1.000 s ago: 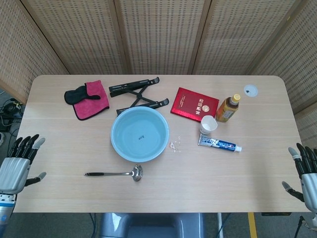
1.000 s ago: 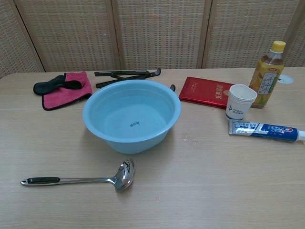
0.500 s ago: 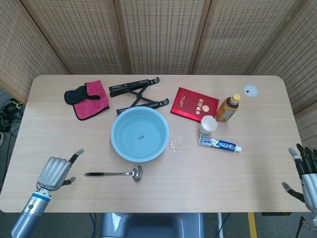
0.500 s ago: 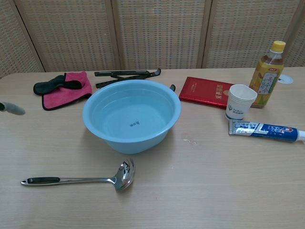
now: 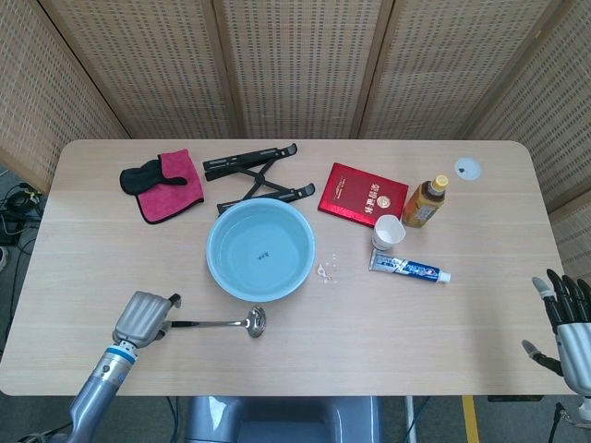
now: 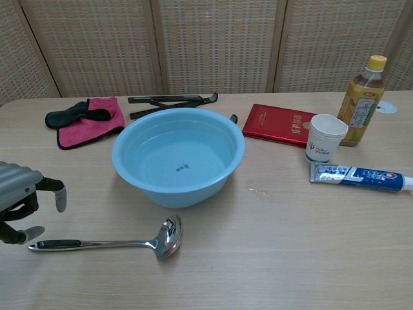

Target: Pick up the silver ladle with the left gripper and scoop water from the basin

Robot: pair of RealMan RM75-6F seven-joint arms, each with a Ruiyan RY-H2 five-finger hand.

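Left hand now over the table at the black grip end of the silver ladle, in from the table's left edge where it hung a second ago and past its spot of half a second back. Fingers curled downward, apart from the thumb, poised above the handle tip in the chest view; contact with the handle impossible to tell, nothing yet clasped. Ladle unmoved across all frames: flat on the wooden table, bowl end just in front of the light-blue basin, handle pointing left. Basin likewise unshifted, water inside. Right hand at the table's right edge, fingers spread, holding nothing, almost unchanged, only a touch lower in the head view. Behind the basin, unchanged: pink cloth with a black item on it, folding black stand, red booklet. To the right: paper cup, tea bottle, toothpaste tube.
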